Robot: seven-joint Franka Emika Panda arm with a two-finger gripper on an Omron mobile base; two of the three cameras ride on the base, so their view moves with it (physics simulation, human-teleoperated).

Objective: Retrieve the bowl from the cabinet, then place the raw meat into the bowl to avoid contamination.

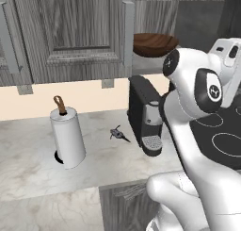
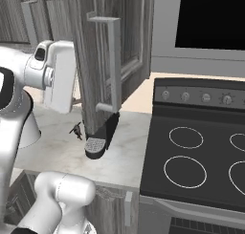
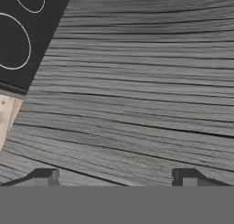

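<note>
- My claw (image 3: 115,177) stands wide, its two dark fingertips (image 3: 45,177) far apart, with nothing between them.
- In the hand view the tips face a broad grey wood-grain face, the cabinet door (image 3: 137,90), close in front; whether they touch it I cannot tell.
- At the upper left of that same view shows a corner of the black stove top (image 3: 23,35) with its white burner rings.
- The bowl (image 1: 154,44), dark-brown wood, wide and shallow, sits on the grey inner shelf of the cabinet (image 1: 80,32), in the opened section to the right of the closed doors, seen in the left base view.
- My hand housing (image 1: 230,60) is up at about the bowl's level, to its right and apart from it.
- In the right base view the opened door (image 2: 103,61) stands edge-on with its long light-grey bar handle (image 2: 114,63), my hand (image 2: 57,75) just to its left.
- The raw meat (image 1: 118,134), a tiny dark lump with pointed ends, lies on the marble counter (image 1: 37,164), well below my claw.
- It sits between the white paper-towel roll (image 1: 68,136) and the black coffee machine (image 1: 146,114), nearer the machine and touching neither.
</note>
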